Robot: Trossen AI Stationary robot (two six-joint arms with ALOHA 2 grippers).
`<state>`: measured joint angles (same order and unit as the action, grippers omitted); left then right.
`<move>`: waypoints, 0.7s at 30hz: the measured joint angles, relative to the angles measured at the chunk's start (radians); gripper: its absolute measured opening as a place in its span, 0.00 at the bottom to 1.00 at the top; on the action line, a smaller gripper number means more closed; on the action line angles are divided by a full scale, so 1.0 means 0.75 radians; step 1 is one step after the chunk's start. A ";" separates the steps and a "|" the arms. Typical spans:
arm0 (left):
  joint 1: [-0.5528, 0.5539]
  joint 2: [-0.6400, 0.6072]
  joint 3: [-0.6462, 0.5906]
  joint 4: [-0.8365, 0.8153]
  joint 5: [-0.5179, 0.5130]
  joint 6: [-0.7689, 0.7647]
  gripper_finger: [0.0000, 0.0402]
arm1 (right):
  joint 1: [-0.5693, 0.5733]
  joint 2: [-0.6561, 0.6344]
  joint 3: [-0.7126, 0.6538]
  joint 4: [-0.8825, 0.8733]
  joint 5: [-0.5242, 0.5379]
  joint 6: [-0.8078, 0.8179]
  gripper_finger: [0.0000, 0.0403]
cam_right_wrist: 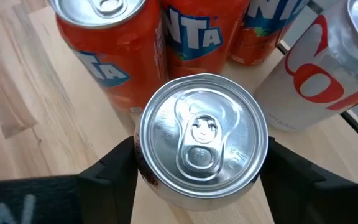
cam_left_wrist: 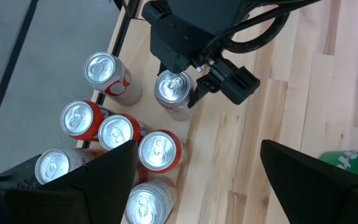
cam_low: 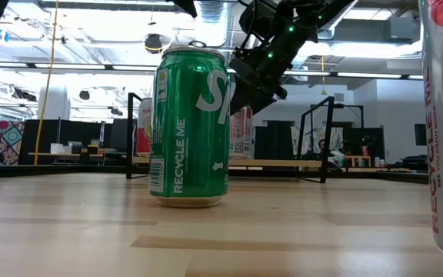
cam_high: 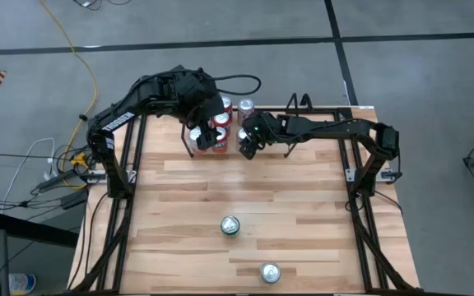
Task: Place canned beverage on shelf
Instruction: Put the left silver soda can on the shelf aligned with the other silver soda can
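A silver-topped can (cam_right_wrist: 201, 140) stands upright between the fingers of my right gripper (cam_right_wrist: 201, 171), which is shut on it at the right end of a group of cans (cam_left_wrist: 114, 134). In the high view that gripper (cam_high: 248, 146) is at the table's far middle. The group holds orange cans (cam_right_wrist: 101, 43) and a white-and-red can (cam_right_wrist: 328, 68), upright on the shelf (cam_low: 283, 163). The shelf is a low black wire rack with a wood floor. My left gripper (cam_left_wrist: 197, 158) hangs open above the group, touching nothing, and shows in the high view (cam_high: 211, 131) too. My right gripper pinches the can's side wall (cam_right_wrist: 149, 180) just below the top rim, one finger (cam_right_wrist: 107, 174) on each opposite side. The fingers come slanting down from the table's right. The can stays upright, and in the low view its bottom (cam_low: 241, 154) is level with the shelf floor.
A green can (cam_high: 230, 225) stands alone on the table's near middle, large in the low view (cam_low: 191, 127). Another can (cam_high: 270, 272) stands by the near edge. Black frame tubes (cam_high: 130, 156) run along the table's left and right sides. Bare wood lies between the shelf and the green can.
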<state>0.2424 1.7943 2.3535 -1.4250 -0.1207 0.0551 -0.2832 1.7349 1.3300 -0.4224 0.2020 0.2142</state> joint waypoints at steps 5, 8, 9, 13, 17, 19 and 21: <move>0.000 0.000 0.000 -0.002 0.000 0.001 0.81 | -0.001 -0.023 0.000 -0.049 -0.057 -0.081 0.62; 0.000 0.001 0.000 -0.011 0.000 0.010 0.81 | -0.015 -0.050 -0.002 -0.088 -0.120 -0.172 0.62; 0.000 0.001 0.000 -0.011 0.000 0.010 0.81 | -0.021 -0.057 -0.002 -0.105 -0.144 -0.197 0.62; 0.000 0.001 0.000 -0.011 0.012 0.040 0.81 | -0.065 -0.089 -0.005 -0.125 -0.283 -0.381 0.62; -0.009 0.001 0.000 -0.011 0.012 0.094 0.81 | -0.103 -0.129 -0.005 -0.141 -0.303 -0.603 0.62; -0.009 0.001 0.000 -0.011 0.012 0.095 0.81 | -0.117 -0.131 -0.005 -0.131 -0.330 -0.679 0.62; -0.009 0.001 0.000 -0.011 0.014 0.081 0.81 | -0.137 -0.131 -0.005 -0.157 -0.376 -0.745 0.62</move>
<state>0.2359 1.7947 2.3535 -1.4334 -0.1102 0.1162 -0.3857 1.6367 1.3266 -0.5399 -0.0800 -0.3446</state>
